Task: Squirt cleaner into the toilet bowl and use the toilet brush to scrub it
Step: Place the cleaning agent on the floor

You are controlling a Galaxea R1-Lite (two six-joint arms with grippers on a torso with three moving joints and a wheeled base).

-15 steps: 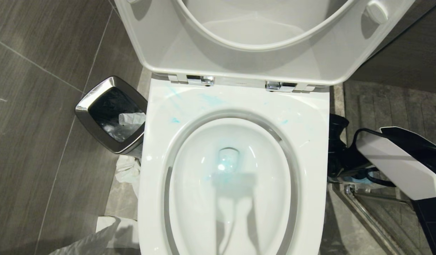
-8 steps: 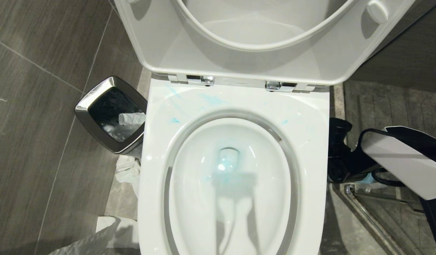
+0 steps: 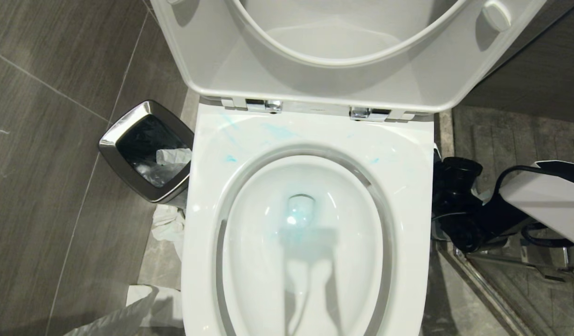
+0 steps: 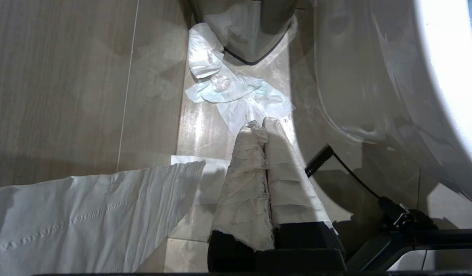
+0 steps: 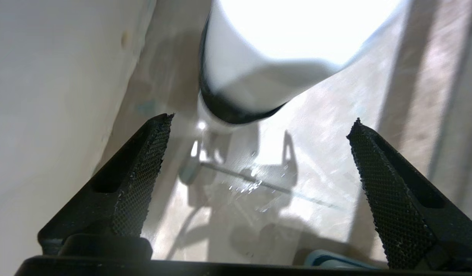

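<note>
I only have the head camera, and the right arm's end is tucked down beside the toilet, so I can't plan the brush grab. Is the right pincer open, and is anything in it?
Observer: In the right wrist view the right pincer stands wide open, with nothing between its fingers.
Operator: What is ahead of it?
Observer: A blurred white rounded thing with a dark band; I cannot tell what it is.
Operator: And the left arm? I don't see it.
Observer: The left pincer is shut, cloth-wrapped, and points at crumpled paper beside the bin.
</note>
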